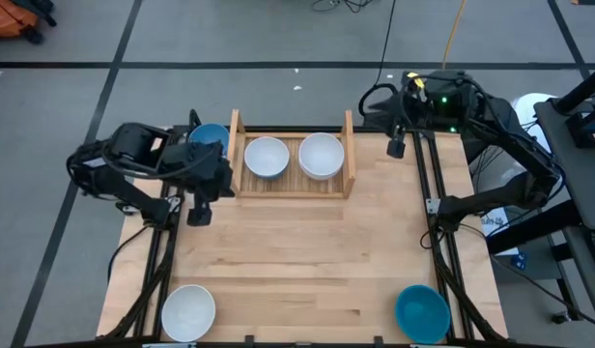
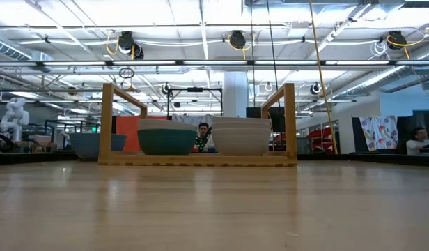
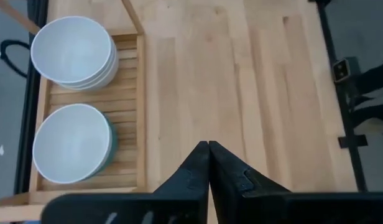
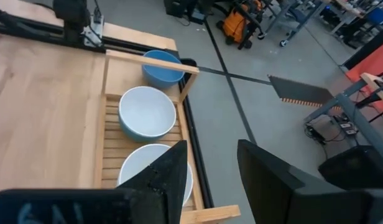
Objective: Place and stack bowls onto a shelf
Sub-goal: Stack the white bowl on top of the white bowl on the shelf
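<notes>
Two stacks of small round bowls sit side by side on the low light-wood shelf [image 1: 292,186] with its slatted base and two upright side boards, which stands at the far edge of the pale wooden worktop [image 1: 297,261]. From table height the left stack [image 2: 167,137] shows a dark teal-green bowl under a white one, while the right stack [image 2: 241,137] is all white, several bowls deep. A bright blue bowl [image 1: 210,137] rests on the worktop just outside the shelf's left side board. Well apart from the shelf, a single white bowl [image 1: 188,312] lies at the near left corner and a second blue bowl [image 1: 422,312] at the near right corner. The left gripper [image 1: 199,211] hangs over the worktop just beside the shelf's left board, its fingers [image 3: 194,171] pressed together and holding nothing. The right gripper [image 1: 397,145] sits by the far right corner, near the shelf's right board, its fingers [image 4: 170,171] partly open and empty. Grey floor with dark seams surrounds the worktop. Beyond it the low view takes in a big open room with ceiling pipes, hanging cables and lamps, a yellow cord dropping down, and a person [image 2: 203,134] partly visible between the stacks.
</notes>
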